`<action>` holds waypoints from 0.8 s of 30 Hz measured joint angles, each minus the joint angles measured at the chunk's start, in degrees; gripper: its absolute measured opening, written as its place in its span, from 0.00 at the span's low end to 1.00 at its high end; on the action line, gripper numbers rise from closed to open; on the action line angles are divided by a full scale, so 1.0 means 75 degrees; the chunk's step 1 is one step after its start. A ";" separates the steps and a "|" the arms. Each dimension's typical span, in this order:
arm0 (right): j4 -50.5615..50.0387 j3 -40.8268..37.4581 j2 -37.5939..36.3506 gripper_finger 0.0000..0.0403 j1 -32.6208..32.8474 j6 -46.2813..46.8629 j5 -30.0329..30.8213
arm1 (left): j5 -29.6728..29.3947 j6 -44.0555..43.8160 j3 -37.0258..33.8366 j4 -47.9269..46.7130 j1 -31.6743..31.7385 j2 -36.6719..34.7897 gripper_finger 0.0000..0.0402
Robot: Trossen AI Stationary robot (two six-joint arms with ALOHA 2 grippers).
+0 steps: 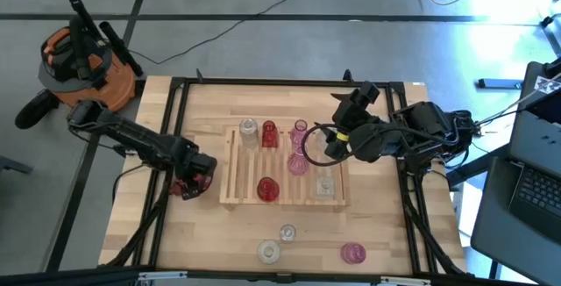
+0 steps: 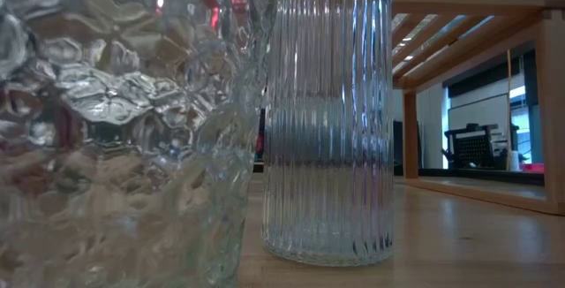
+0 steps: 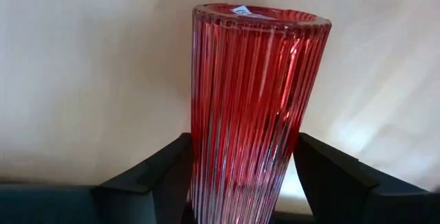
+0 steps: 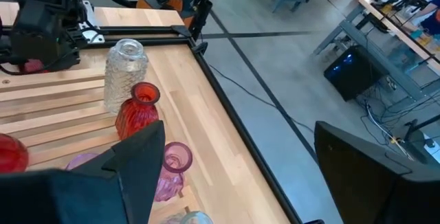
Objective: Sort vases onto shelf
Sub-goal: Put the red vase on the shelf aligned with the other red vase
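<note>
Grey workshop floor with trailing cables surrounds the pale wooden tabletop (image 1: 202, 233), and an orange vacuum (image 1: 83, 62) sits off its far left corner. At the left, the left gripper (image 1: 195, 181) moves low over the table just beside the shelf's left edge, its fingers (image 3: 155, 176) closed on a ribbed red vase (image 3: 251, 107), which the left wrist view shows lying on its side between them. To its right lies the slatted shelf (image 1: 230, 194), already carrying a clear vase (image 1: 249, 131), a red one (image 1: 269, 132) and a pink one (image 1: 299, 132) along its far side, another pink one (image 1: 296, 163) below them, a red vase (image 1: 267, 189) near its front and a clear vase (image 1: 324, 183) toward its right. Three vases wait on the bare table in front of the shelf: two clear (image 1: 287, 232) (image 1: 268, 251) and one pink (image 1: 352, 253). Further right, the right gripper (image 1: 326, 146) hovers over the shelf's right part, jaws wide apart and empty.

The step in hand looks like the left arm's pick of the red vase. Next it would need lifting clear of the shelf frame, carrying over a free stretch of slats near the left side, and setting down upright without knocking the neighbours
</note>
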 joint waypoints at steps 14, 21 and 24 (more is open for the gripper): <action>0.0003 0.0000 0.0000 0.79 -0.0003 -0.0001 0.0028 | 0.0265 -0.1227 -0.0102 0.2255 -0.0339 0.0778 0.58; 0.0003 0.0003 0.0000 0.79 -0.0003 -0.0001 0.0025 | 0.0216 -0.1590 -0.0102 0.2240 -0.0382 0.0804 0.56; 0.0003 0.0000 0.0000 0.79 -0.0003 -0.0001 0.0025 | 0.0213 -0.1963 -0.0086 0.2151 -0.0384 0.0804 0.54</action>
